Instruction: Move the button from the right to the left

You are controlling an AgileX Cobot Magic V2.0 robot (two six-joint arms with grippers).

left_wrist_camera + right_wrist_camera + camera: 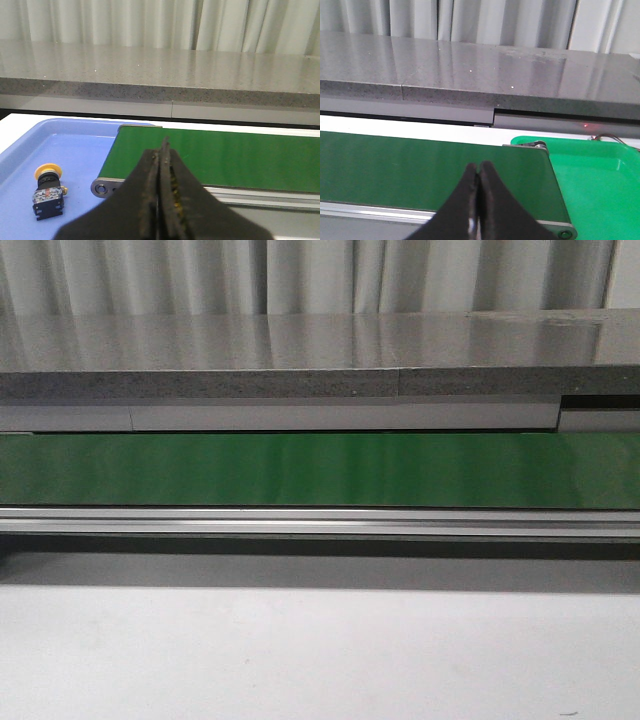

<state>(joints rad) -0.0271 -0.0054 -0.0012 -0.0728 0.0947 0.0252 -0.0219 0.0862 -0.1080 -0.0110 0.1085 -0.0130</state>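
Observation:
The button (48, 192), a yellow cap on a black body, lies on its side in the blue tray (75, 145) at the belt's left end, seen only in the left wrist view. My left gripper (162, 145) is shut and empty, held over the near edge of the green belt (225, 157), to the right of the button. My right gripper (478, 167) is shut and empty over the belt (395, 170) near its right end. Neither gripper shows in the front view, where the belt (320, 468) is bare.
A green tray (600, 180) sits at the belt's right end and looks bare where it shows. A grey stone counter (300, 350) runs behind the belt, with curtains beyond. An aluminium rail (320, 522) edges the belt's near side, with white table (320, 660) in front.

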